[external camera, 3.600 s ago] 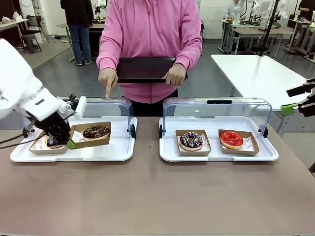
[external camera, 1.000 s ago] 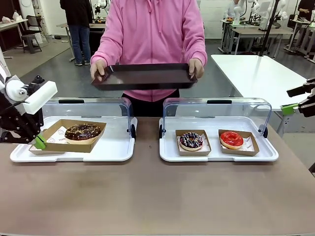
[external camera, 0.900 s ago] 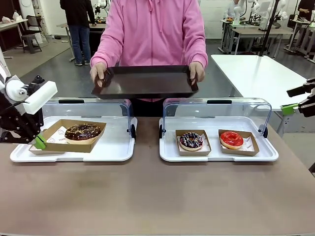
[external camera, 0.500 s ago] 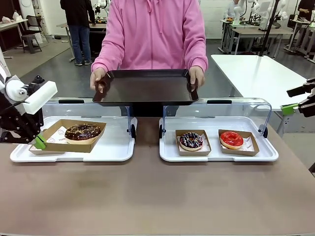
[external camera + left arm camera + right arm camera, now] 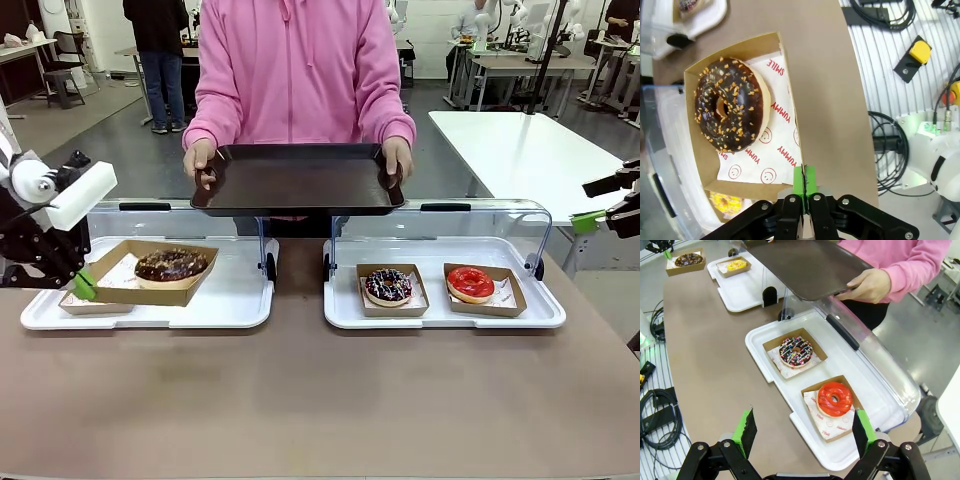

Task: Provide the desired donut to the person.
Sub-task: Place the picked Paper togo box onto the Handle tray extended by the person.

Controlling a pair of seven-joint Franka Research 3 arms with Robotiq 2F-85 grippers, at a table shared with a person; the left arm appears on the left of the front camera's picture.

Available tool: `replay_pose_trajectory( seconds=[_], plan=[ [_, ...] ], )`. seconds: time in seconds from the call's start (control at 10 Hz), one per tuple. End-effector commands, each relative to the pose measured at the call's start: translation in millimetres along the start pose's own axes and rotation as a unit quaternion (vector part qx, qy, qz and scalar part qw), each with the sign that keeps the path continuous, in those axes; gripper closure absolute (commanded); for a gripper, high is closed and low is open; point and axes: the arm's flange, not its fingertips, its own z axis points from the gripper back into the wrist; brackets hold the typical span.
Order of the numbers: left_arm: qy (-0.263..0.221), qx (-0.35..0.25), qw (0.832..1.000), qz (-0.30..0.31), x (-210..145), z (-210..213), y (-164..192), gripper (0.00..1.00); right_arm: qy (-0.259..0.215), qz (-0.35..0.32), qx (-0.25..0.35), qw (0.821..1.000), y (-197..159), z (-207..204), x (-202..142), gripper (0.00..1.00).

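Left claw [image 5: 804, 181]: pressed together, its green pads pinching the wall of a cardboard box [image 5: 700, 155] at one short end; it hangs over the worktop's left edge.
Cardboard box: open-topped, lined with paper printed "YUMMY" and "SMILE". Its long axis runs from the claw toward the worktop's middle, roughly along the near edge. The free end sits about level with the pinched end.
Chocolate donut [image 5: 171, 264]: lies flat in the box with its hole up, dark glaze with nut crumbs, over the left white tray [image 5: 200, 310].
Under the box: a yellow donut [image 5: 726, 202] in its own box on the same tray.
Right white tray [image 5: 440, 315]: toward the worktop's far right, clear cover raised. It holds a sprinkled donut [image 5: 388, 285] and a red donut [image 5: 470, 283], each in a box.
Person [image 5: 300, 70]: at the far edge, hands [image 5: 200, 165] gripping both short ends of a black tray [image 5: 295, 178]. The tray is level above the gap between the two covers, its long axis along the far edge.
Right claw [image 5: 804, 422]: spread wide, holding nothing, off the worktop's right edge.
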Motion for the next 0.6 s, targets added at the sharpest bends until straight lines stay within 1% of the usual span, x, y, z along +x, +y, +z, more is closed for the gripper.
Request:
replay_pose_trajectory(
  seconds=[0.0, 0.1, 0.2, 0.3, 0.4, 0.5],
  plan=[
    [-0.024, 0.078, 0.996, -0.024, 26.7, 20.4, 2.4, 0.99, -0.005, 0.0, 0.006, 1.0, -0.4, -1.6, 0.0, 0.0],
    [-0.022, 0.091, 0.995, -0.025, 36.7, 32.9, 19.0, 0.99, -0.005, 0.0, 0.006, 1.0, -0.4, -1.6, 0.0, 0.0],
    [-0.006, 0.094, 0.996, -0.008, 43.3, 39.2, 49.5, 0.99, -0.005, 0.0, 0.006, 1.0, -0.4, -1.6, 0.0, 0.0],
    [-0.013, 0.097, 0.995, -0.011, 49.4, 38.3, 82.8, 0.99, -0.005, 0.0, 0.006, 1.0, -0.4, -1.6, 0.0, 0.0],
    [-0.008, 0.111, 0.994, 0.007, 54.1, 34.8, 118.2, 0.99, -0.005, 0.0, 0.006, 1.0, -0.4, -1.6, 0.0, 0.0],
    [-0.011, 0.118, 0.993, 0.024, 57.8, 27.3, 146.4, 0.99, -0.005, 0.0, 0.006, 1.0, -0.4, -1.6, 0.0, 0.0]
  ],
)
